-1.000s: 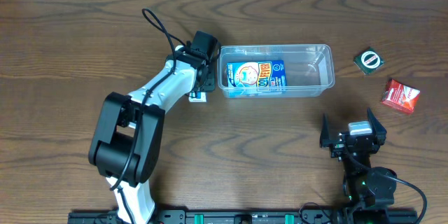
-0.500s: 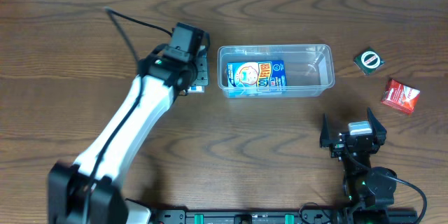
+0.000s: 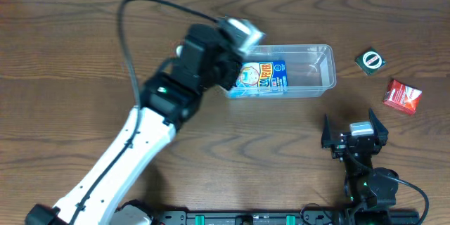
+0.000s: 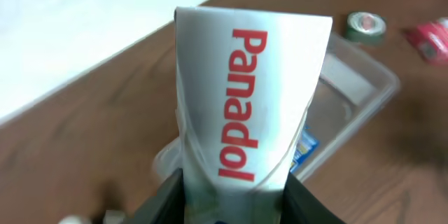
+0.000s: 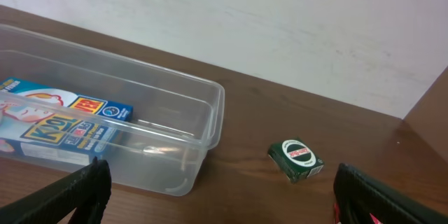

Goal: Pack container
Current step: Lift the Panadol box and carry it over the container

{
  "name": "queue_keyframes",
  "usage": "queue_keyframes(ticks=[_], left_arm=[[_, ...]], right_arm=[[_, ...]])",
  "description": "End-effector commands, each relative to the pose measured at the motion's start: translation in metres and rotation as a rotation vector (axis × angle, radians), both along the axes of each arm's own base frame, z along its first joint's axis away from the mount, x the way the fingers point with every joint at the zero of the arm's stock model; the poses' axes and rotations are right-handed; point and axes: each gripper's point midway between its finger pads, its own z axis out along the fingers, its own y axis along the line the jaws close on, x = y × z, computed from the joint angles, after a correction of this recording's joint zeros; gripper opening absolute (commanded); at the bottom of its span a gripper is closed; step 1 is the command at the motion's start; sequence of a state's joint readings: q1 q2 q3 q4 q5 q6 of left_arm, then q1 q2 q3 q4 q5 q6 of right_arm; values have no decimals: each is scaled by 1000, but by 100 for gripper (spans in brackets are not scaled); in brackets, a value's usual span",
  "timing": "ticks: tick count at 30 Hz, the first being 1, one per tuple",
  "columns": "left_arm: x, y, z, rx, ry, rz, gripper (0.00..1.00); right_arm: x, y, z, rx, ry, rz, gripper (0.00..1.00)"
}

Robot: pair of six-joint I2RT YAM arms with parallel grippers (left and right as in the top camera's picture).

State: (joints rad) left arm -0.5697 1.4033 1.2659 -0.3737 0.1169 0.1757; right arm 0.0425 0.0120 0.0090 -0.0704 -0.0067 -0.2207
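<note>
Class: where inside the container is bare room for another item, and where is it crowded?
Free: right half of the container, between the blue box and its right wall. Crowded: the left half, under the held Panadol box.

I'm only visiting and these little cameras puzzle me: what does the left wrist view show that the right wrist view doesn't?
Only the left wrist view shows the white Panadol box, gripped in the left hand. Only the right wrist view shows the right hand, its fingers spread open with nothing between them. Both show the clear container with the blue box inside, and the green packet on the table.
</note>
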Motion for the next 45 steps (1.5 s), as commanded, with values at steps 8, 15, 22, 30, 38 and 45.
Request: queue_keyframes(ticks=[8,15,22,30,38,45], left_arm=[[6,-64,-61,273,-141,-340,37],[22,-61,-118,497,-163,-450,37],[44,-45,-138,531,-145,-413,37],[48,-38,-143,492,-120,-424,37],[45,-42,-145,476,-110,-446,37],[44,-41,-161,491,-78,-458,37]], right_arm=[[0,-3,-1,-13,0,-9,99],[0,-3,-1,-13,0,-9,99],[0,-3,-1,-13,0,-9,99],[0,-3,-1,-13,0,-9,99],[0,-3,-1,-13,0,-9,99],[0,-3,-1,-13,0,-9,99]])
